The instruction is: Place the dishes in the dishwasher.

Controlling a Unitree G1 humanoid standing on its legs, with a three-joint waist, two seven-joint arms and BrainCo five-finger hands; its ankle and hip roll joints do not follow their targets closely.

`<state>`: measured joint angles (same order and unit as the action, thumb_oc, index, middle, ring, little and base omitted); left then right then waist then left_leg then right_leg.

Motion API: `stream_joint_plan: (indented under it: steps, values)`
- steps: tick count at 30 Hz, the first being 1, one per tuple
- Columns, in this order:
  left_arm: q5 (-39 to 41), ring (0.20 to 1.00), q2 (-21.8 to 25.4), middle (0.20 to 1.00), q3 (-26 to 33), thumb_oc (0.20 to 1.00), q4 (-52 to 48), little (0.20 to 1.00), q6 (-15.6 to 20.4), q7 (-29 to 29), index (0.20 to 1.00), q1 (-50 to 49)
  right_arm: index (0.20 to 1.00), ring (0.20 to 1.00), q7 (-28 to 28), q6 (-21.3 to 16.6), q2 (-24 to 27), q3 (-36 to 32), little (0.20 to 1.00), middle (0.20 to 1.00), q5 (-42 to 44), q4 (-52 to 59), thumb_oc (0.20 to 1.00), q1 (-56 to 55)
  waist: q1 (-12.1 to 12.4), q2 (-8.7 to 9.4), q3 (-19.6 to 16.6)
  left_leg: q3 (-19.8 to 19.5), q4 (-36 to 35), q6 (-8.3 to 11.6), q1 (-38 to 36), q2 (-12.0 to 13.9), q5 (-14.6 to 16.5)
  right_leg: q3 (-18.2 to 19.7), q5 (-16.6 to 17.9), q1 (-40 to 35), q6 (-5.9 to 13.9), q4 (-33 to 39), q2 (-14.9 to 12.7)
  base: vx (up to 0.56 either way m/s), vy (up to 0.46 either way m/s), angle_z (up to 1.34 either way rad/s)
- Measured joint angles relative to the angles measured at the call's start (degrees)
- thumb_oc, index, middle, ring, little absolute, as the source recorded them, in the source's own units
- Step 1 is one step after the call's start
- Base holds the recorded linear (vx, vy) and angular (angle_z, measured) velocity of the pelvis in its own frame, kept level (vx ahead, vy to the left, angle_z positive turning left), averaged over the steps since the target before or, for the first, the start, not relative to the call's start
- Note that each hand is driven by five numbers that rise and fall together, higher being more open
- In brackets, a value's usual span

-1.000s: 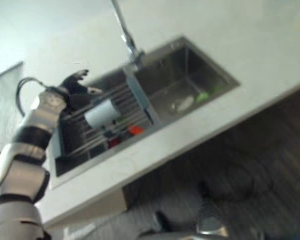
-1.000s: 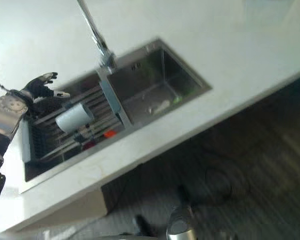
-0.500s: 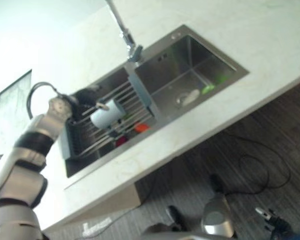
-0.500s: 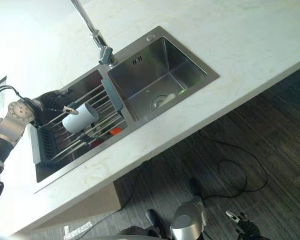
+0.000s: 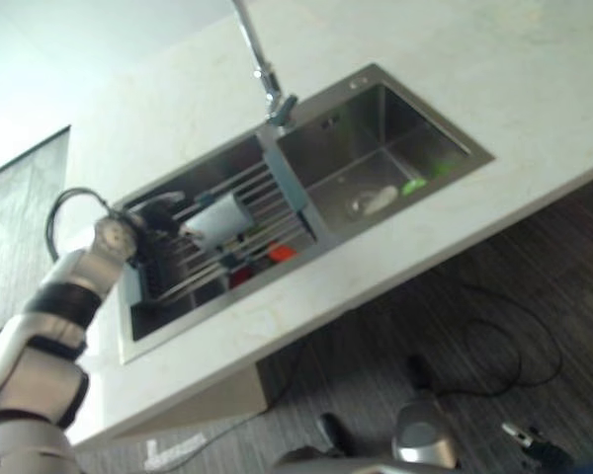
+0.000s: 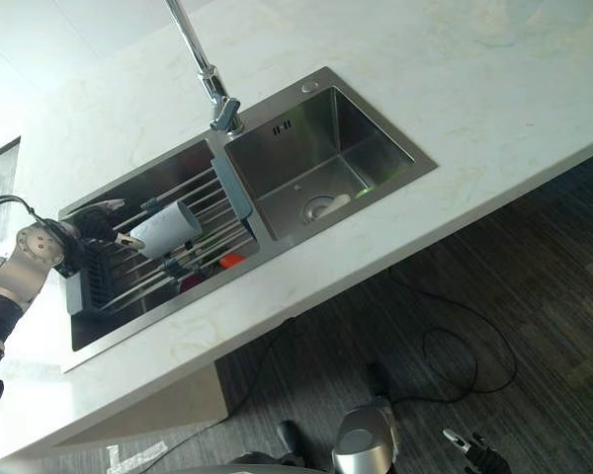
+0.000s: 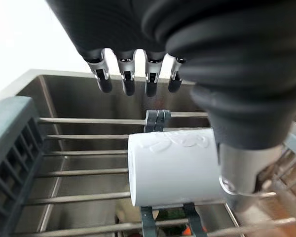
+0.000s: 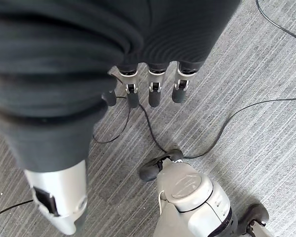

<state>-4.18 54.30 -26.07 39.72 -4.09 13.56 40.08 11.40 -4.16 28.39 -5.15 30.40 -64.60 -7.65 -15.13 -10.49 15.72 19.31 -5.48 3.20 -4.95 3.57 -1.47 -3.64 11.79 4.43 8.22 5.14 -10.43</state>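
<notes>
While left hand (image 7: 138, 81) hovers just left of white mug (image 7: 175, 165), fingers straight, nothing gripped: mug lies sideways on rack (image 6: 193, 252) in left sink basin. Right hand (image 8: 148, 89) relaxed, idle above floor. Loading not begun.

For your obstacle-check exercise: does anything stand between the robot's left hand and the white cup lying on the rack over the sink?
Nothing visible does. The left hand hangs open just left of the white cup, which lies on its side on the rack's bars in the left sink basin, with open air between fingertips and cup.
</notes>
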Motion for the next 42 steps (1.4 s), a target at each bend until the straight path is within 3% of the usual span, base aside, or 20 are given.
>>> stream_joint_plan:
  steps: [5,7,13,30,36,37,38,42]
  values:
    - [-1.6,1.000,-1.3,1.000,0.8,1.000,0.7,1.000,0.2,-3.6,1.000,0.1,1.000,1.000,-0.2,-0.1,-0.1,0.0,1.000,1.000,0.0,1.0,1.000,-0.4,-0.2,0.82,0.8,0.0,0.0,0.00,0.9,0.0,0.0,0.0,-0.1,0.9,0.06,0.0,-0.1,0.01,0.006,0.00]
    - [-2.3,1.000,-2.5,1.000,0.8,1.000,0.5,1.000,-0.2,-4.8,1.000,1.8,1.000,1.000,-0.4,-0.1,-1.3,0.1,1.000,1.000,0.0,3.1,1.000,0.2,-0.5,1.55,3.7,0.0,0.0,0.01,2.3,0.0,0.0,0.0,0.0,2.3,0.13,0.0,-0.1,0.00,0.000,0.00]
    - [-5.1,1.000,-2.2,1.000,0.8,1.000,0.8,1.000,-0.9,-6.6,1.000,5.9,1.000,1.000,0.0,-0.2,-1.2,0.2,1.000,1.000,1.3,4.4,1.000,0.3,-1.0,1.50,7.6,-0.1,0.4,-0.20,3.0,0.0,-0.5,0.0,0.8,3.0,-0.13,0.0,0.0,-0.03,-0.016,0.00]
    - [-6.2,1.000,-2.2,1.000,-1.1,1.000,0.7,1.000,-0.2,-2.7,1.000,10.8,1.000,1.000,-0.1,-0.2,-1.1,0.8,1.000,1.000,3.5,6.7,1.000,2.5,-1.4,1.32,10.1,0.0,0.4,-0.12,4.4,-0.1,-0.8,0.1,0.8,4.4,-0.08,0.0,-0.1,-0.02,-0.007,0.00]
    - [-10.9,1.000,-1.1,1.000,-3.4,1.000,0.7,1.000,0.2,0.1,1.000,13.3,1.000,1.000,-0.5,-0.1,-0.7,1.4,1.000,1.000,4.6,6.8,1.000,2.9,-1.5,0.16,10.6,0.0,0.4,-0.17,5.1,-0.3,-0.8,0.1,0.9,5.1,-0.16,0.0,-0.2,-0.01,0.001,0.00]
    - [-11.4,0.332,-1.1,0.332,-3.4,0.332,0.8,0.332,0.1,0.8,0.332,13.5,1.000,1.000,-0.5,-0.1,-0.7,1.4,1.000,1.000,4.6,7.0,1.000,2.9,-1.5,0.16,10.6,0.0,0.4,-0.17,5.1,-0.3,-0.8,0.1,0.9,5.1,-0.16,0.0,-0.1,0.00,0.000,0.00]
    - [-12.2,0.200,-1.1,0.200,-3.4,0.200,0.8,0.200,0.3,1.4,0.200,13.8,1.000,1.000,-0.5,-0.1,-0.7,1.4,1.000,1.000,4.6,7.0,1.000,2.9,-1.5,0.16,10.6,0.0,0.4,-0.17,5.1,-0.3,-0.8,0.1,0.9,5.1,-0.16,0.0,-0.2,0.00,0.000,0.00]
    - [-13.4,0.200,-0.9,0.200,-3.4,0.200,1.4,0.200,0.8,2.7,0.200,14.7,1.000,1.000,-0.6,-0.1,-0.6,2.1,1.000,1.000,4.7,7.9,1.000,2.9,-1.6,0.16,10.6,0.0,0.4,-0.17,5.1,-0.4,-0.8,0.1,0.9,5.1,-0.16,0.0,-0.2,0.00,0.000,0.00]
